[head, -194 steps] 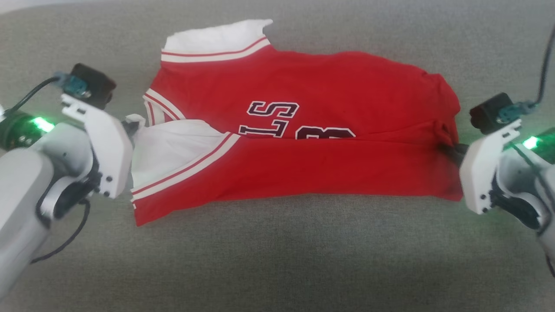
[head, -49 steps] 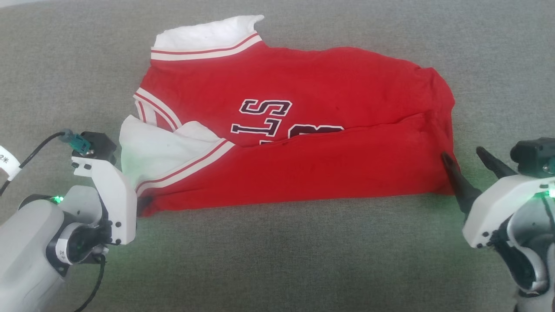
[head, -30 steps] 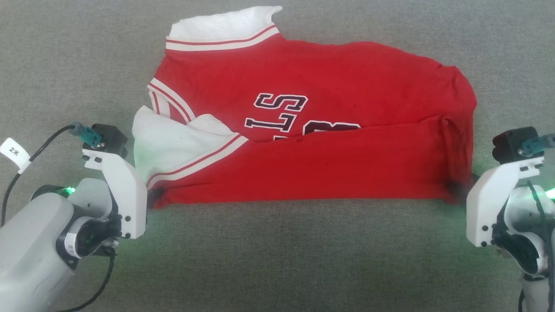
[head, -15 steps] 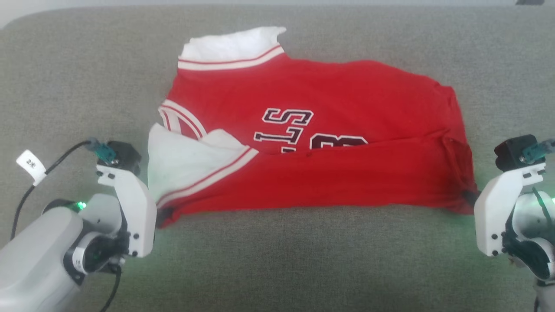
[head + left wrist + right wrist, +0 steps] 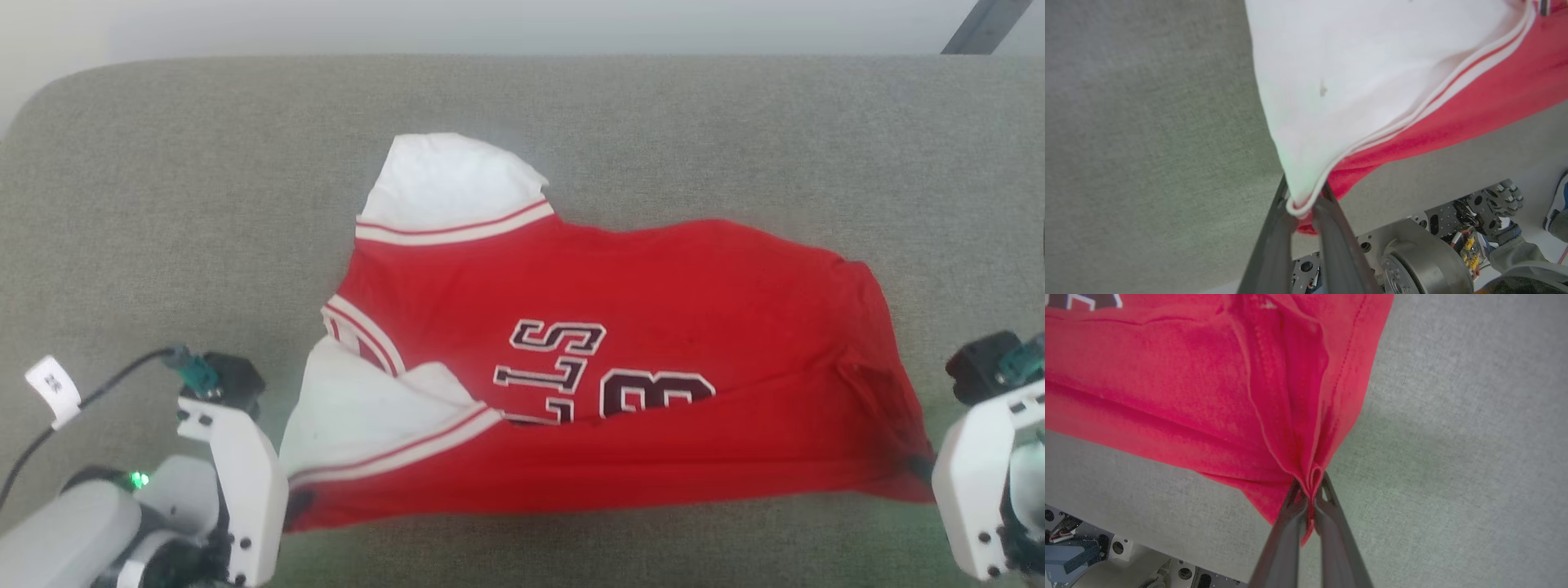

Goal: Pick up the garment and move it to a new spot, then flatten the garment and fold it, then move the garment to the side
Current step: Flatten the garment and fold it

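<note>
Lying partly folded, garment [image 5: 620, 310], left pincer [image 5: 1302, 204] pinching its white sleeve corner, right pincer [image 5: 1310, 486] pinching its red hem corner

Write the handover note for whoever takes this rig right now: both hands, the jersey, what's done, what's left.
Left hand: shut on the jersey's near left corner, white sleeve edge and red cloth together.
Right hand: shut on the near right corner, red hem bunched.
Jersey: sideways on the grey cushion, near strip folded over the lower lettering.
Done: first fold, both corners gripped.
Left: finish folding, move it aside.
</note>
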`<state>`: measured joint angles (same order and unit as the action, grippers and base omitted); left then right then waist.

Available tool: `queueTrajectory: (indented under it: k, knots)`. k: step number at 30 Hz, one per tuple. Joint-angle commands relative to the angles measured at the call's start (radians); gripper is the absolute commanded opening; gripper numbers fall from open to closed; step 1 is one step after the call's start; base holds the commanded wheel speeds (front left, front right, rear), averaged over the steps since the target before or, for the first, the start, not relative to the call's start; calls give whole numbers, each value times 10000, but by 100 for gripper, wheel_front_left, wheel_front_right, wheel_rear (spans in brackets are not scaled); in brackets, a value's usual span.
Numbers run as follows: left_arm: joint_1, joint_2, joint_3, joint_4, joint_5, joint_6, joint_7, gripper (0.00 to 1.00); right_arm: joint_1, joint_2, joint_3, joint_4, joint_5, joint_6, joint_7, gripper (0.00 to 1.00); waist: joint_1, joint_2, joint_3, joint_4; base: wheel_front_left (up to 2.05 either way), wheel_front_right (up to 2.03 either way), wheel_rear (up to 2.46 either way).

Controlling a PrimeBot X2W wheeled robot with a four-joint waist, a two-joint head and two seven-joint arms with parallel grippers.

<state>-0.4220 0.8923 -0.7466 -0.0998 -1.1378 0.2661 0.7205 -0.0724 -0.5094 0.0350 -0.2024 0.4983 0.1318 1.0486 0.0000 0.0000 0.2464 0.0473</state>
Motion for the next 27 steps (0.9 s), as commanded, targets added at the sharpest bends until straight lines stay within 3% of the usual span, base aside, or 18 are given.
queueTrajectory:
  k: [1,6,11,13,14,15,17,27]
  knots:
    - [151,117,13,-27,-104,112,33,0,128,-105,-49,-52,11,-23,57,0,0,0,2,-3,0,0,0]
    - [783,24,-149,-379,-138,359,-246,0,659,16,-154,91,120,-23,-88,0,0,0,85,12,0,0,0]
    - [816,-480,-416,263,-23,161,-364,0,474,357,60,703,-144,-23,-396,0,0,0,157,-3,0,0,0]
    - [687,-720,-516,589,26,36,-438,36,312,477,88,934,-253,-23,-598,3,0,0,175,-16,0,0,0]
    - [633,-831,-540,734,19,-5,-458,47,231,519,111,1041,-316,-23,-695,36,0,0,181,-26,0,0,0]
    - [585,-901,-560,864,23,-68,-470,64,184,551,148,1112,-347,-23,-754,45,0,0,181,-38,0,0,0]
    - [492,-989,-548,1063,47,-101,-477,100,20,596,139,1234,-427,-24,-893,100,0,0,178,-62,0,0,0]
    - [68,-254,-50,346,10,254,-201,100,-370,928,-351,1057,-607,-22,-1410,100,0,0,171,-213,0,0,0]
